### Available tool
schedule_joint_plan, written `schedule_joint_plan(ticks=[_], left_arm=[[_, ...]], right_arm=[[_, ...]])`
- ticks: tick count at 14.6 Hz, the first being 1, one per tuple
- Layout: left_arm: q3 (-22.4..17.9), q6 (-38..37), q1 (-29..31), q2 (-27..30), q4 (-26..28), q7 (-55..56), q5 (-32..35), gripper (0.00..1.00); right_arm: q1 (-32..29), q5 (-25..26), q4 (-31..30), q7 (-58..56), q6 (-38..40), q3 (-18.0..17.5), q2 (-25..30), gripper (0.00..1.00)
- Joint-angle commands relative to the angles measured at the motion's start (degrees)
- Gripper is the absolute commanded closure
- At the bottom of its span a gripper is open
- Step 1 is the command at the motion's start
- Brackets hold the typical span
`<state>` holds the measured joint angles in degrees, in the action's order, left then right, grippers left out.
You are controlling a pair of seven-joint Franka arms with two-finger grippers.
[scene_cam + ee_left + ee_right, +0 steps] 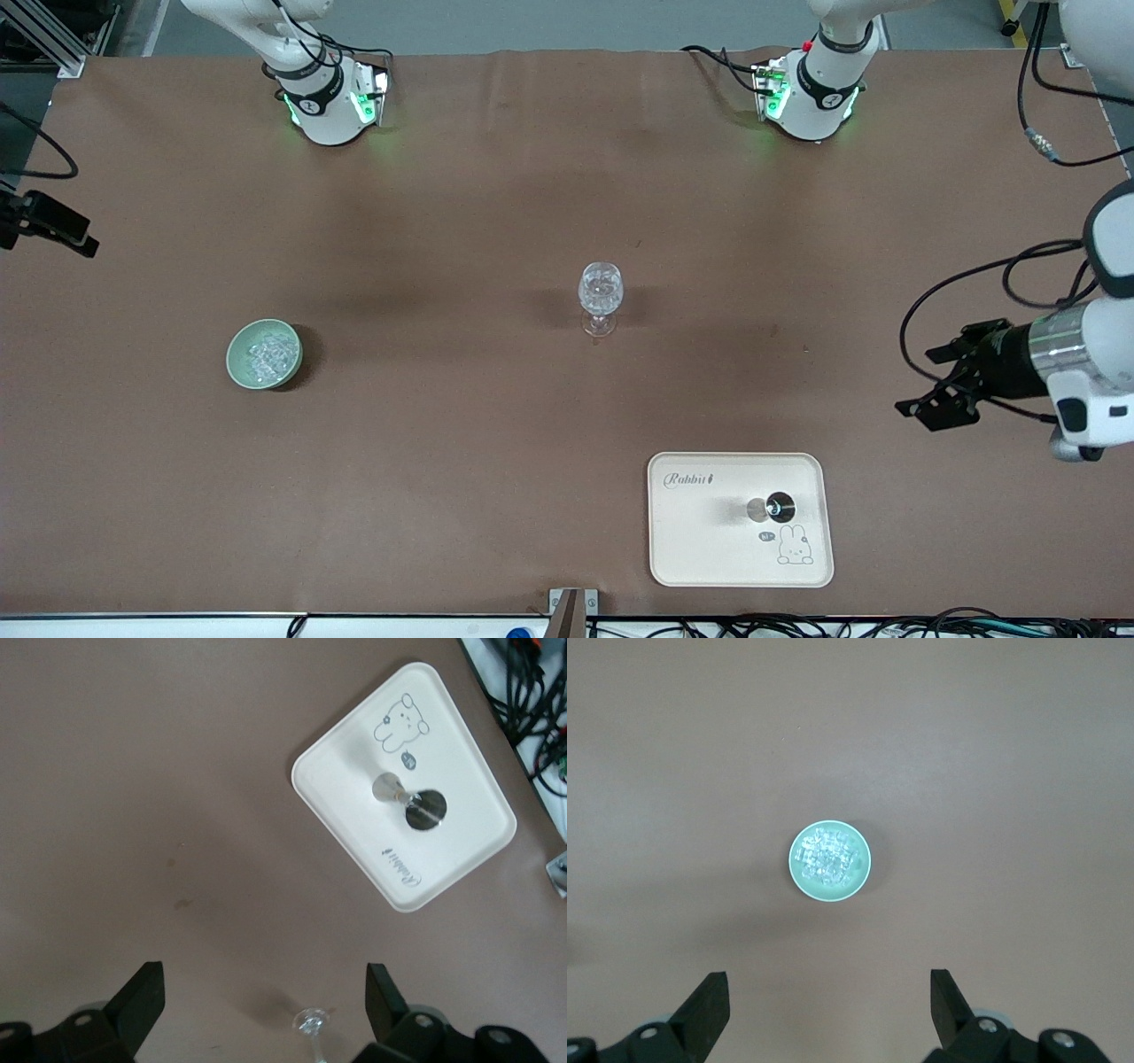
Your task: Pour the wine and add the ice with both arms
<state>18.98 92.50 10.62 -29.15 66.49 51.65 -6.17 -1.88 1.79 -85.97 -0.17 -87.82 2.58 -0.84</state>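
Jaws of both grippers wide open w/ nothing held, left gripper over bare table, right gripper above green bowl of ice.

We see a brown surface carrying three things. A stemmed glass stands upright near the middle. A green bowl sits toward the right arm's end, a little nearer to the front camera than the glass, and we make out ice heaped in it. A cream tray with a rabbit drawing lies nearest to the front camera, toward the left arm's end, well apart from the glass and the bowl. On it lies a small metal piece; we cannot tell what it is. The two arm bases stand along the edge farthest from that camera.
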Motion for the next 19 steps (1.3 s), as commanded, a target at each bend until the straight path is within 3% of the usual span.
schedule_joint_plan(ticks=[1,7,13,19], left_arm=[[0.9,-2.8,-0.3,5.5,1.6,-4.3,3.5,0.00],[2.7,-7.5,-0.7,13.7,2.4,-21.6,9.2,0.00],[-7.6,-7.3,-9.1,29.1,18.0,-37.0,9.1,0.00],[-8.4,-2.6,-9.5,39.3,30.8,-41.4,8.1,0.00]], right_arm=[[-0.4,1.2,0.5,-3.7,1.2,-1.3,0.2,0.00],[3.5,0.9,-0.1,-3.5,5.0,-1.8,0.8,0.00],[1.9,-0.6,-0.2,-3.4,4.1,-1.2,0.6,0.00],[1.8,-0.6,-0.1,-3.4,4.1,-1.2,0.6,0.00]])
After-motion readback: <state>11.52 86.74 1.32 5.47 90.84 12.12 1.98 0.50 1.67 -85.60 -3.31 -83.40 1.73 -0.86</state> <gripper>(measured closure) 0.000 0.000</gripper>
